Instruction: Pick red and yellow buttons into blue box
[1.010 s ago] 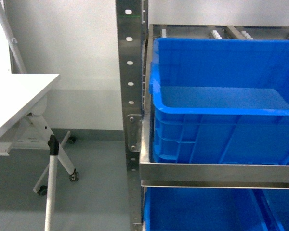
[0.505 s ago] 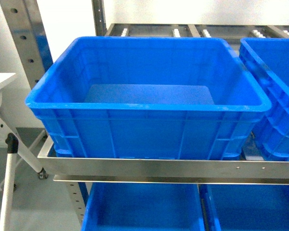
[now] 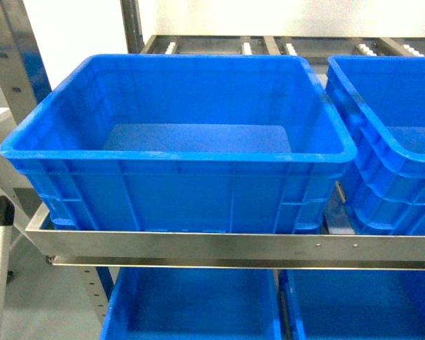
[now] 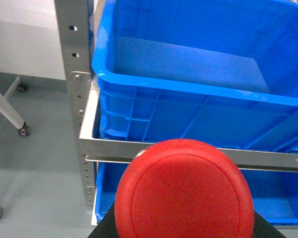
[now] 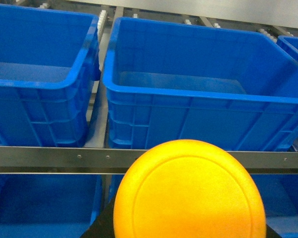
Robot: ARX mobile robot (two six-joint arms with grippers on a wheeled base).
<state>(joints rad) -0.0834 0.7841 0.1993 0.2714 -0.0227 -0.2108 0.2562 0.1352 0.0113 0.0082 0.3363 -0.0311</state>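
Observation:
The red button's round cap [image 4: 184,191] fills the lower part of the left wrist view, held up in the air close to the camera. Black edges show at both its lower sides, and the left gripper's fingers are hidden behind it. The yellow button's cap [image 5: 189,191] fills the lower part of the right wrist view the same way. The blue box [image 3: 177,152], a deep crate with a thick rim and a bare floor, stands on the steel rack shelf; in the left wrist view the blue box [image 4: 188,84] lies beyond the red cap. Neither gripper shows in the head view.
A second blue crate [image 3: 397,142] stands right of the first, and further crates [image 3: 191,304] sit on the shelf below. The steel shelf rail [image 3: 219,248] runs along the front, with a rack post [image 4: 74,84] at the left. A white table leg on castors [image 4: 10,114] stands on the grey floor.
The head view has swung right, away from the white table and the rack post. The blue crate now sits in the middle of the view, shifted a little left since half a second ago.

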